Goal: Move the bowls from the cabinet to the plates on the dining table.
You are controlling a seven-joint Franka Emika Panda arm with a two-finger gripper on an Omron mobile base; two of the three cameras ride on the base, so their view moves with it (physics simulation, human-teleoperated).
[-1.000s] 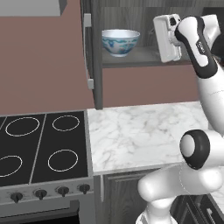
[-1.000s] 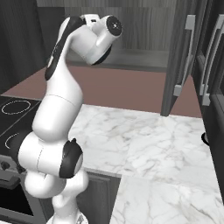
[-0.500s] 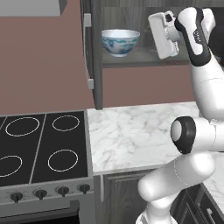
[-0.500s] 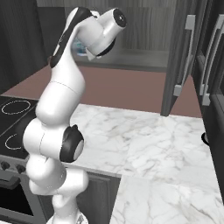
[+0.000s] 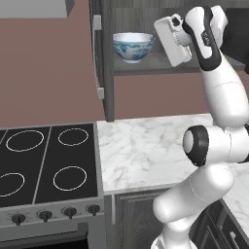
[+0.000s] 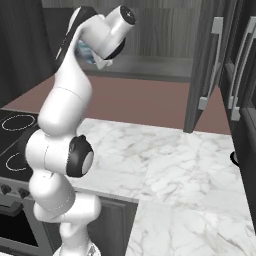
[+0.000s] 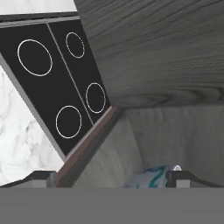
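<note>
The patterned bowl [image 5: 133, 46] sits upright on the cabinet [image 5: 146, 68] shelf, near the shelf's left end beside the open door [image 5: 103, 58], so it can be reached from the front without anything in the way. The arm is raised to shelf height with its hand turned sideways toward the bowl; the claw [image 7: 107, 178] stands wide, holding nothing, its two dark tips apart at the bottom of the hand view with a sliver of the bowl's blue-green pattern just between them and toward the right tip. That spread suits a bowl: the jaws probably need to straddle the rim or wall before closing. The hand is near the bowl but apart from it, just to its right in the left base view. The stove [image 5: 44, 165] lies below and to the left, with the marble table [image 5: 146, 146] beside it; both sit under the cabinet. A second door [image 6: 207, 65] hangs open on the right. The olive-yellow bowl and the plates cannot be made out here.
</note>
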